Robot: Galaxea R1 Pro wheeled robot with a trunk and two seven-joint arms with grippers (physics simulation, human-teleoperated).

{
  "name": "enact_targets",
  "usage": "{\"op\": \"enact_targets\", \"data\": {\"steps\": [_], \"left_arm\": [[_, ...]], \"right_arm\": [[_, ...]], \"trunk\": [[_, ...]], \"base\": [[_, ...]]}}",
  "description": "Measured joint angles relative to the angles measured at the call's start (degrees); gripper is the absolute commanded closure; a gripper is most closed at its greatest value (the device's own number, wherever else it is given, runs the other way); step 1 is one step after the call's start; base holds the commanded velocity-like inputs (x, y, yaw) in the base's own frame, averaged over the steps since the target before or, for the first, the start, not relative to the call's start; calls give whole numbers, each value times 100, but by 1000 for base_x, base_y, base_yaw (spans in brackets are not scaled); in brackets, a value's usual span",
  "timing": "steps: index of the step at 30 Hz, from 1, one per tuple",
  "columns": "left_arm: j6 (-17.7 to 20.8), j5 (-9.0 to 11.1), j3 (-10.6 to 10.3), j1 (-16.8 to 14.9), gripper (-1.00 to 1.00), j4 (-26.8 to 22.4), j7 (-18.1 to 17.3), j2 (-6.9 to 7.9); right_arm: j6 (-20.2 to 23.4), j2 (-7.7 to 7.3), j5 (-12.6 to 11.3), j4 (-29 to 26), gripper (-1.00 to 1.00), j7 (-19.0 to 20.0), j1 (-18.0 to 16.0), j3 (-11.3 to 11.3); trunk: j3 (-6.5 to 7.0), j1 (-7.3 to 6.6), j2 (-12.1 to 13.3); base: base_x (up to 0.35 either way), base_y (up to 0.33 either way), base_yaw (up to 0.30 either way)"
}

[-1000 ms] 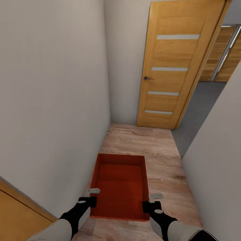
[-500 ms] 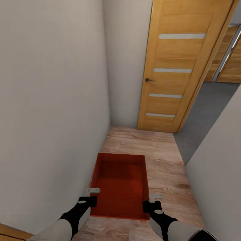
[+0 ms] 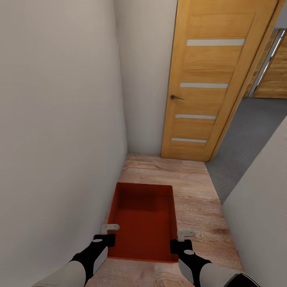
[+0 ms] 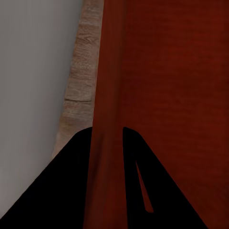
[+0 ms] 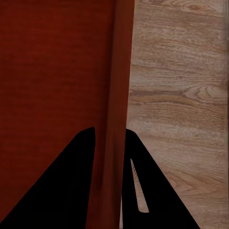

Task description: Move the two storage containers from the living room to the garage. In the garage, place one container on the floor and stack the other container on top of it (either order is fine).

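A red-orange open-top storage container (image 3: 142, 221) hangs level in front of me above the light wood plank floor (image 3: 195, 203) of a narrow hallway. My left gripper (image 3: 109, 229) is shut on its left side wall (image 4: 109, 119), with a black finger on each side of the wall. On the opposite side wall (image 5: 117, 95) my right gripper (image 3: 184, 234) is shut the same way. The container (image 4: 176, 86) is empty inside (image 5: 52, 71).
A white wall (image 3: 59, 131) runs close along my left, and another white wall (image 3: 263, 191) stands at the right. Ahead is a wooden door (image 3: 207, 83) with a dark handle (image 3: 174, 97). To its right an opening leads onto a grey floor (image 3: 247, 139).
The view has moved forward along the hallway and turned slightly; the door looks closer. The wooden surface at the lower left has left the picture. Both grippers hold the container as before.
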Motion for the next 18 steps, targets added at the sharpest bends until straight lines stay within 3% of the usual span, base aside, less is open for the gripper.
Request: {"op": "enact_targets", "data": {"steps": [10, 18], "left_arm": [[9, -2, 1, 0, 100, 0, 0, 0], [-16, 3, -3, 2, 100, -2, 0, 1]], "right_arm": [[7, 0, -2, 0, 100, 0, 1, 0], [-17, 1, 34, 1, 100, -1, 0, -29]], "trunk": [[0, 0, 0], [0, 0, 0]], "base": [[322, 0, -259], [322, 0, -36]]}}
